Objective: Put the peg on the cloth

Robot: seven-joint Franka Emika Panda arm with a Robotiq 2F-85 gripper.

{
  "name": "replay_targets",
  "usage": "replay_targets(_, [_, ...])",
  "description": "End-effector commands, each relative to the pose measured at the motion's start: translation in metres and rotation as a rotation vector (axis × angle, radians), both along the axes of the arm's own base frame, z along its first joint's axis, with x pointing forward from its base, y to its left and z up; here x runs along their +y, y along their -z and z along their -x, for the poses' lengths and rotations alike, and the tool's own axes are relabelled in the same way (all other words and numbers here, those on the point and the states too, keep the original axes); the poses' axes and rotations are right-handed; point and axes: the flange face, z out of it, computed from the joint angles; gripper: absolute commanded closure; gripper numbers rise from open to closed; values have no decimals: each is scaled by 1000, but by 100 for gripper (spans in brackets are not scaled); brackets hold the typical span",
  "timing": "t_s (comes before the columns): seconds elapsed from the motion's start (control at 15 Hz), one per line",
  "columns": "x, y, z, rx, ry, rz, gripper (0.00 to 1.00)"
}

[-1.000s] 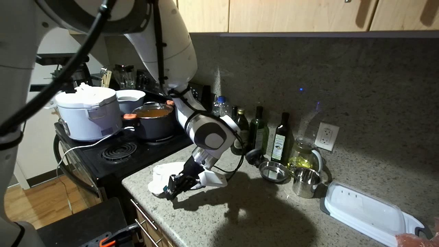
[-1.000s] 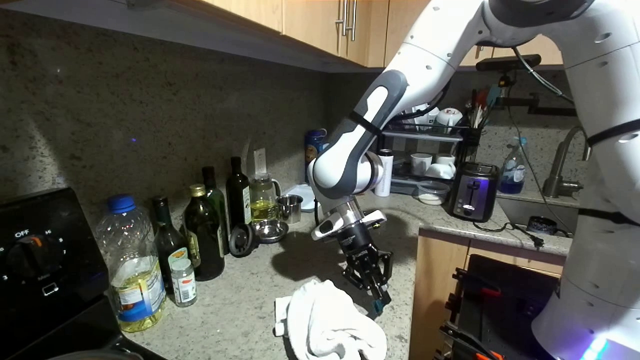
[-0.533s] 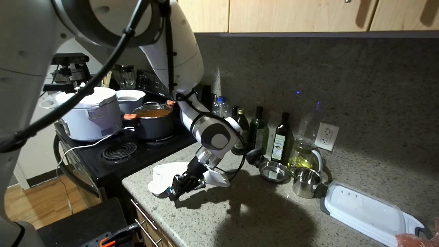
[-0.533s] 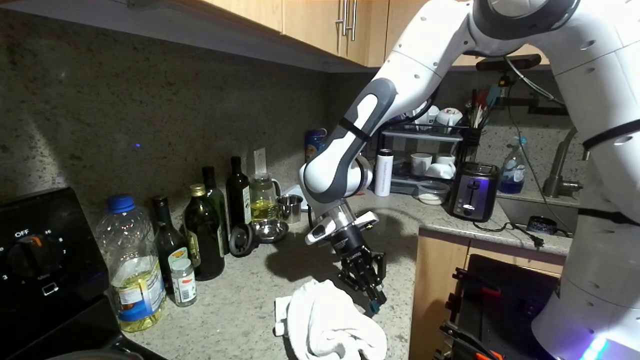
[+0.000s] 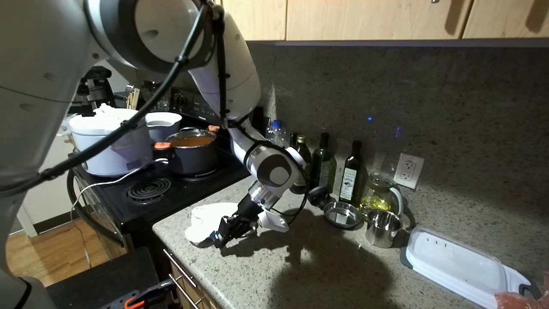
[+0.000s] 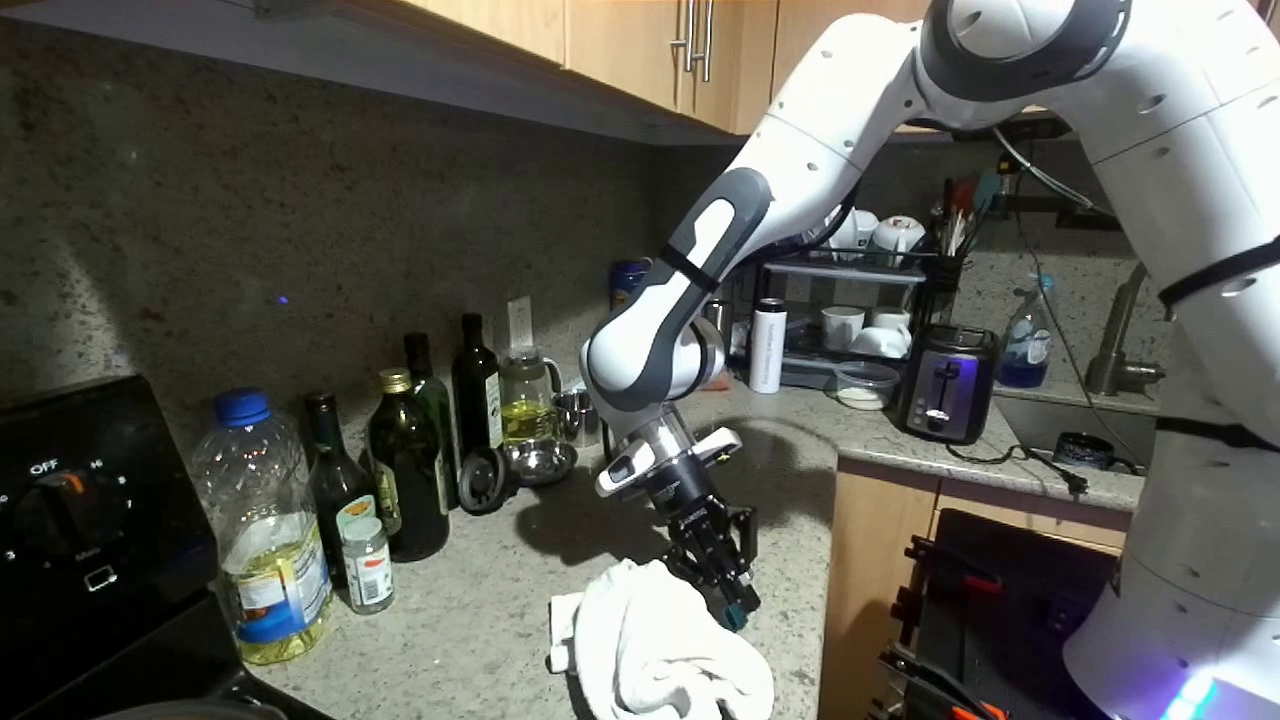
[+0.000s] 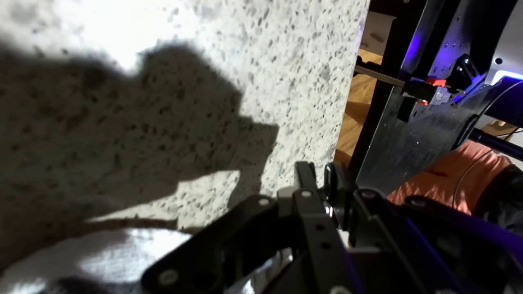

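Claw [image 6: 742, 599] with peg [image 6: 735, 617] at tip

In both exterior views the black jointed metal tool [image 6: 740, 601] covers part of the small teal peg [image 6: 736, 617], leaving too little for me to tell its shape. The rumpled white fabric cloth [image 6: 650, 640] is cropped by the bottom edge in an exterior view and blurred in the wrist view. A lumpy pinkish translucent thing [image 5: 521, 299] runs off a corner; I can't say what.

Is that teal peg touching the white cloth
Cannot tell: in an exterior view the peg overlaps the outline of the cloth, but no view plainly shows contact or gap.
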Motion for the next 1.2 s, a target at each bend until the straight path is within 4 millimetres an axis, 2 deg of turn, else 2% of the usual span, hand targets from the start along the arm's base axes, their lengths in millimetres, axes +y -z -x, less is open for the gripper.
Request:
replay_targets(0.0, [9, -1, -8, 31, -17, 28, 96])
replay_targets(0.27, [13, 2, -10, 39, -32, 34, 96])
replay_targets(0.73, [5, 0, -11, 50, -44, 92, 96])
replay_targets(1.13, [11, 5, -11, 57, -57, 93, 96])
